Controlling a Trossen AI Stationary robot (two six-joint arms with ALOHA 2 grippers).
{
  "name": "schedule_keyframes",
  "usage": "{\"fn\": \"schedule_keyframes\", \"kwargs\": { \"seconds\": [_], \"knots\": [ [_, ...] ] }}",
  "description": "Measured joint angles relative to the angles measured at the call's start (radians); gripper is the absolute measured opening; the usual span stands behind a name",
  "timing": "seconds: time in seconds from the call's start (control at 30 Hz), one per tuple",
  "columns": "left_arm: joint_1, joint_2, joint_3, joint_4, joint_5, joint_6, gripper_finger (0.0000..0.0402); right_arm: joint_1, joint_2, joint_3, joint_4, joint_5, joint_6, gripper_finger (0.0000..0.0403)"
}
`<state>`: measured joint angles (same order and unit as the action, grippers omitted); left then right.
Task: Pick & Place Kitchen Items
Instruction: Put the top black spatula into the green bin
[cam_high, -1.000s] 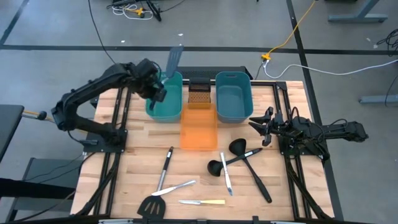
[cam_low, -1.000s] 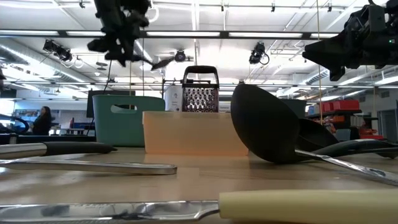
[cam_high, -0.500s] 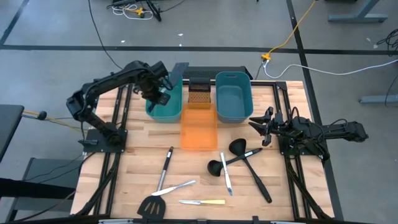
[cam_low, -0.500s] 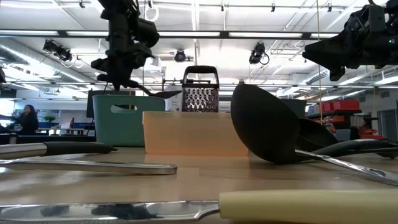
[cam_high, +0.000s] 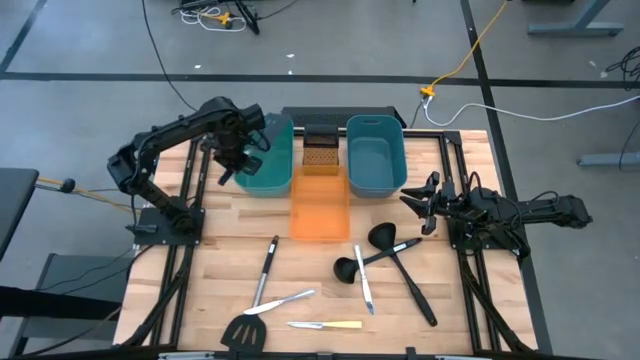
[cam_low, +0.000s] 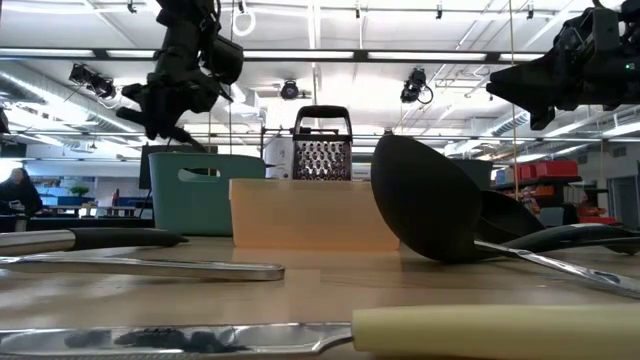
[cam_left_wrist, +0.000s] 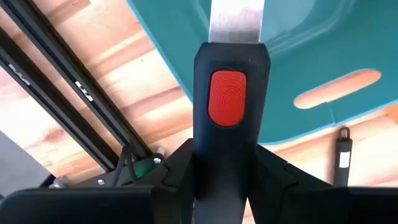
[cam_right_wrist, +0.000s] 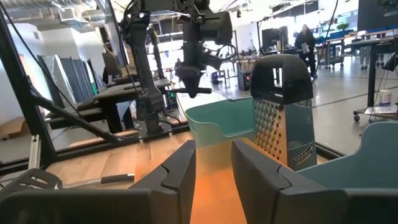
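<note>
The black-handled utensil (cam_left_wrist: 231, 118) with a red thumb pad sits clamped in my left gripper (cam_high: 238, 152), its metal part reaching over the teal tub (cam_high: 268, 170) just ahead. My right gripper (cam_high: 422, 205) waits, fingers apart, above the ladles (cam_high: 385, 252) on the surface (cam_high: 200, 290).

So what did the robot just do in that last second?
The left gripper swung down and left over the teal tub, tipping the black-handled utensil it holds from raised to blade-down into the tub; still gripped. The right gripper and the utensils on the table stayed put.
</note>
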<state>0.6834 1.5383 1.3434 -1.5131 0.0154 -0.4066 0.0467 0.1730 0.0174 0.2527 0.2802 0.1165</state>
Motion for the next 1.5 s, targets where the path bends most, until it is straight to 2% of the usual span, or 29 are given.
{"fn": "schedule_keyframes", "kwargs": {
  "seconds": [0.27, 0.37, 0.53, 0.93, 1.5],
  "knots": [
    [-0.016, 0.0, 0.0, -0.062, 0.014, 0.007, 0.0111, 0.0, 0.0, 0.0, 0.001, 0.0, 0.001, 0.0114],
    [-0.023, 0.0, 0.0, -0.056, 0.068, 0.019, 0.0111, 0.0, 0.0, 0.0, 0.001, 0.0, 0.001, 0.0114],
    [-0.03, 0.026, 0.0, -0.053, 0.099, 0.032, 0.0111, 0.0, 0.0, 0.0, 0.001, 0.017, 0.001, 0.0114],
    [-0.029, 0.091, 0.0, -0.058, 0.102, 0.053, 0.0111, 0.0, 0.0, 0.0, 0.001, 0.018, 0.002, 0.0114],
    [0.004, 0.092, 0.0, -0.058, 0.084, 0.025, 0.0111, 0.0, 0.0, 0.0, 0.001, 0.018, 0.002, 0.0114]
  ]
}}
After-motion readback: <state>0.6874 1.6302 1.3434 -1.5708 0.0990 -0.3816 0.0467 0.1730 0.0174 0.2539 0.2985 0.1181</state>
